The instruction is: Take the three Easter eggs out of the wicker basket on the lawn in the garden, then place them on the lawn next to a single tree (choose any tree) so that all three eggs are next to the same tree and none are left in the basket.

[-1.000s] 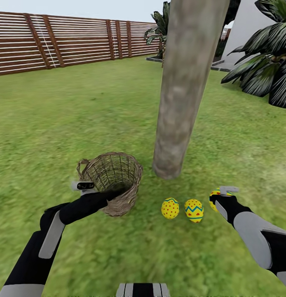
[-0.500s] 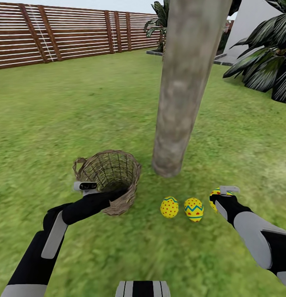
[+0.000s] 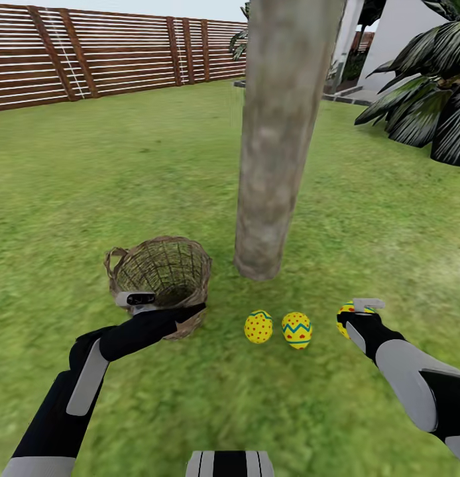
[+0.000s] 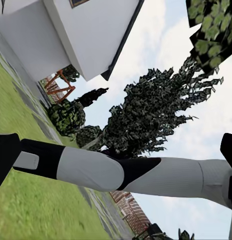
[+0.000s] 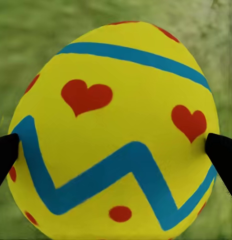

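**Third egg in our right pincer, low over the grass by the trunk**

Right pincer (image 3: 354, 317): closed on the third egg (image 5: 113, 130), one dark fingertip (image 5: 6, 152) pressed to each flank at the egg's widest girth. In the head view this egg sits at roughly 4 o'clock from the tree (image 3: 273, 146) base, close above the lawn (image 3: 124, 165); we cannot tell whether it touches the grass.

Handling, our judgement: the shell looks smooth, hard and rounded, likely light and slippery. The hold across the widest part is the sound one; a grip nearer either end would tend to squirt it out. Once freed it may roll, so we would let go low.

Two eggs lie side by side with a clear gap between them on the grass at about 6 o'clock from the trunk: a dotted egg (image 3: 258, 326) and a zigzag egg (image 3: 297, 330).

Left pincer (image 3: 190, 310): held in the air in front of the wicker basket (image 3: 157, 268), its dark tip in view; we cannot tell how far open it is. The basket stands at 8 o'clock from the trunk and looks empty inside.
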